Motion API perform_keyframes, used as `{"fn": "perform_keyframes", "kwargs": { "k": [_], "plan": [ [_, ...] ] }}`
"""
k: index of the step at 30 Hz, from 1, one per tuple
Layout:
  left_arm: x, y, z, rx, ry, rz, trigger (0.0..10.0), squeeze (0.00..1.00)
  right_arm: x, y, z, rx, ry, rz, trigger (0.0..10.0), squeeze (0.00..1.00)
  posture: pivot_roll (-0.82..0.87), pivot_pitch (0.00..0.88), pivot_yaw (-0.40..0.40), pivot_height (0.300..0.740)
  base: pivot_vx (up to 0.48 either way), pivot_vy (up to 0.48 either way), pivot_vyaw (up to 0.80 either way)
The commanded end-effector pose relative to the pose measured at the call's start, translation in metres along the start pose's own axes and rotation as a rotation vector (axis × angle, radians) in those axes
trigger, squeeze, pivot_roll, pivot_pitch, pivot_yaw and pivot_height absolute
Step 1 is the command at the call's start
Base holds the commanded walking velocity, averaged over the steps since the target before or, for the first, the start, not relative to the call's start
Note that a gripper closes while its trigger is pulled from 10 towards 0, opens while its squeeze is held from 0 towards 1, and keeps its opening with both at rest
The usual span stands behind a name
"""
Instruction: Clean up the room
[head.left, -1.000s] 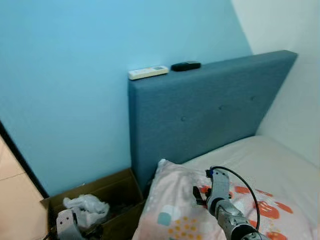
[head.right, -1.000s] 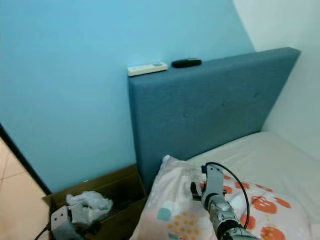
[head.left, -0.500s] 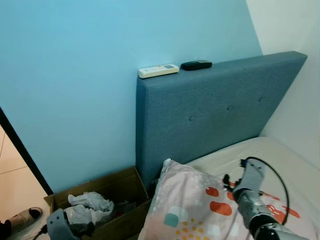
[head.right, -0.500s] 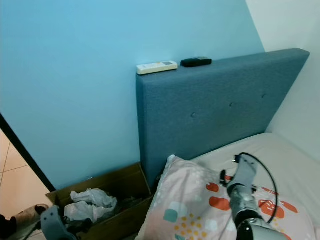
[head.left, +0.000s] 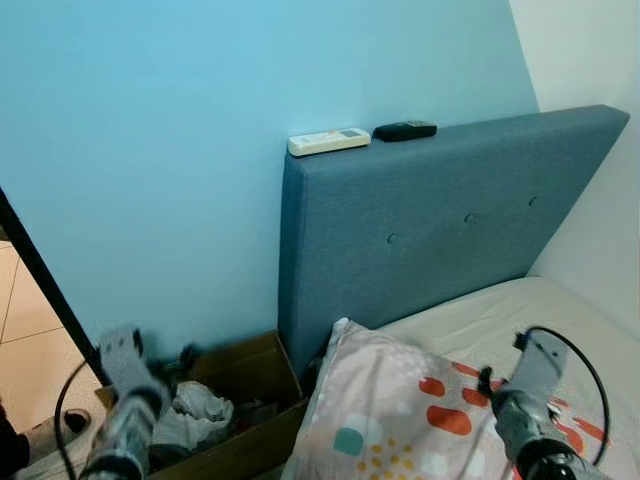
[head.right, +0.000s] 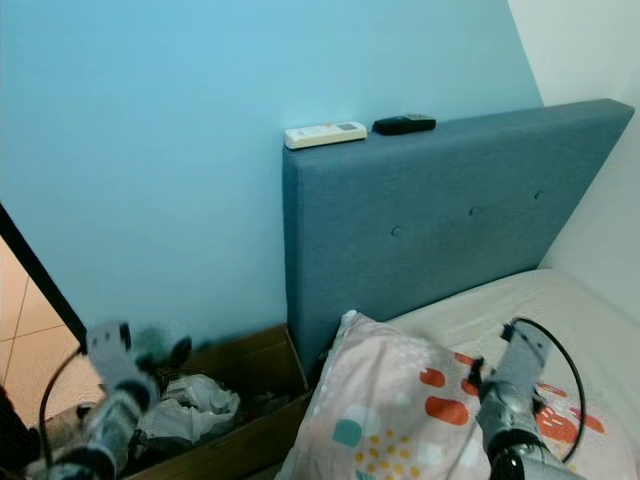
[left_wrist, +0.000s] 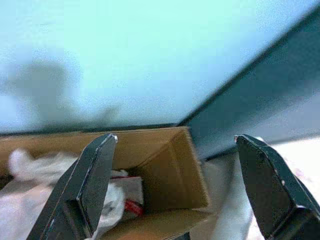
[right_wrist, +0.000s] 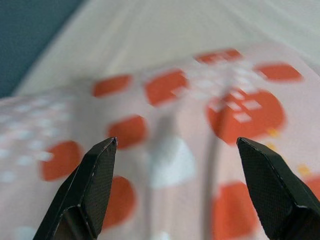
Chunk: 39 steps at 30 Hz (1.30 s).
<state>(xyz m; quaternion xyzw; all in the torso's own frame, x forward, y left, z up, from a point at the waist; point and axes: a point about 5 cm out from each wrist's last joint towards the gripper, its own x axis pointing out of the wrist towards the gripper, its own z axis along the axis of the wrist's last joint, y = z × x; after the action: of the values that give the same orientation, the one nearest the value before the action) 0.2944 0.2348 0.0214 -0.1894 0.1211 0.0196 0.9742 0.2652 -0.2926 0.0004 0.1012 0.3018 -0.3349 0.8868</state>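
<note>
A home bedroom: a bed with a blue padded headboard (head.left: 450, 220) against a light blue wall (head.left: 150, 150), a patterned pillow (head.left: 390, 410) on the mattress (head.left: 500, 305), two remotes (head.left: 328, 141) atop the headboard, and a cardboard box (head.left: 255, 385) of crumpled litter beside the bed.

The wall (head.left: 180, 150) is sky blue, turning white at the corner, and the headboard (head.left: 440, 220) is slate blue with buttons of the same colour; on its top lie a white remote (head.left: 328, 141) and a black remote (head.left: 404, 130). Under the wide-spread black fingers (right_wrist: 87, 192) of the right gripper (right_wrist: 175, 192), the pillow (head.right: 400, 410) is pale pink with orange-red blobs, a teal patch and small yellow dots, beside an off-white sheet (head.left: 560, 310). Ahead of the left gripper (left_wrist: 175, 192), also black and spread, the box (left_wrist: 170, 170) is brown with crumpled white bags (head.right: 195, 405) and a bit of red inside.
</note>
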Motion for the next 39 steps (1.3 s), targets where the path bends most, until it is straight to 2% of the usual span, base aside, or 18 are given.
{"fn": "perform_keyframes", "kwargs": {
  "k": [1,3,5,7,9,11,14,17,22,24,28,33,35,36,39],
  "plan": [
    [-0.002,-0.002,-0.008,0.008,0.026,-0.013,10.0,0.00,0.001,-0.006,0.000,0.006,0.012,-0.022,10.0,0.00,-0.02,0.003,-0.075,0.710,0.000,0.000,0.00],
    [0.000,-0.006,-0.006,0.016,0.017,-0.032,10.0,0.00,0.001,-0.006,-0.001,0.009,0.016,-0.019,10.0,0.00,-0.02,0.004,-0.074,0.705,0.000,0.000,0.00],
    [0.006,-0.016,0.000,0.033,-0.004,-0.070,10.0,0.00,-0.001,0.008,0.000,0.004,0.006,0.090,10.0,0.00,-0.03,0.006,-0.074,0.705,0.000,0.000,0.00],
    [0.006,-0.016,0.000,0.033,-0.004,-0.070,10.0,0.00,-0.001,0.008,0.000,0.004,0.006,0.090,10.0,0.00,-0.03,0.006,-0.074,0.705,0.000,0.000,0.00],
    [0.009,-0.022,0.002,0.041,-0.011,-0.089,10.0,0.00,-0.004,0.025,-0.001,-0.040,-0.015,0.203,10.0,0.00,-0.03,0.002,-0.070,0.705,0.000,0.000,0.00],
    [0.009,-0.022,0.002,0.041,-0.011,-0.089,10.0,0.00,-0.004,0.025,-0.001,-0.040,-0.015,0.203,10.0,0.00,-0.03,0.002,-0.070,0.705,0.000,0.000,0.00],
    [0.008,-0.022,-0.001,0.049,0.002,-0.079,10.0,0.00,-0.008,0.036,-0.006,-0.065,-0.022,0.290,10.0,0.00,-0.03,0.000,-0.072,0.705,0.000,0.000,0.00],
    [0.008,-0.022,-0.003,0.052,0.010,-0.071,10.0,0.00,-0.009,0.039,-0.009,-0.070,-0.024,0.325,10.0,0.00,-0.03,0.000,-0.072,0.705,0.000,0.000,0.00],
    [0.004,-0.022,-0.013,0.072,0.035,-0.051,10.0,0.00,-0.018,0.055,-0.021,-0.120,-0.037,0.450,10.0,0.00,-0.03,0.008,-0.075,0.705,0.000,0.000,0.00],
    [0.004,-0.022,-0.013,0.072,0.035,-0.051,10.0,0.00,-0.018,0.055,-0.021,-0.120,-0.037,0.450,10.0,0.00,-0.03,0.008,-0.075,0.705,0.000,0.000,0.00],
    [0.000,-0.026,-0.022,0.079,0.049,-0.057,10.0,0.00,-0.027,0.065,-0.038,-0.193,-0.059,0.558,10.0,0.00,-0.04,0.029,-0.078,0.705,0.000,0.000,0.00],
    [-0.004,-0.029,-0.031,0.088,0.071,-0.070,10.0,0.00,-0.031,0.061,-0.050,-0.232,-0.075,0.590,10.0,0.00,-0.04,0.032,-0.070,0.705,0.000,0.000,0.00],
    [-0.004,-0.030,-0.032,0.088,0.072,-0.075,10.0,0.00,-0.030,0.058,-0.051,-0.261,-0.083,0.588,10.0,0.00,-0.04,0.034,-0.065,0.705,0.000,0.000,0.00],
    [-0.004,-0.032,-0.033,0.091,0.070,-0.080,10.0,0.00,-0.031,0.058,-0.052,-0.316,-0.098,0.609,10.0,0.00,-0.04,0.038,-0.063,0.705,0.000,0.000,0.00],
    [-0.003,-0.033,-0.032,0.100,0.071,-0.087,10.0,0.00,-0.032,0.059,-0.052,-0.341,-0.109,0.621,10.0,0.00,-0.04,0.035,-0.064,0.705,0.000,0.000,0.00]
  ]
}}
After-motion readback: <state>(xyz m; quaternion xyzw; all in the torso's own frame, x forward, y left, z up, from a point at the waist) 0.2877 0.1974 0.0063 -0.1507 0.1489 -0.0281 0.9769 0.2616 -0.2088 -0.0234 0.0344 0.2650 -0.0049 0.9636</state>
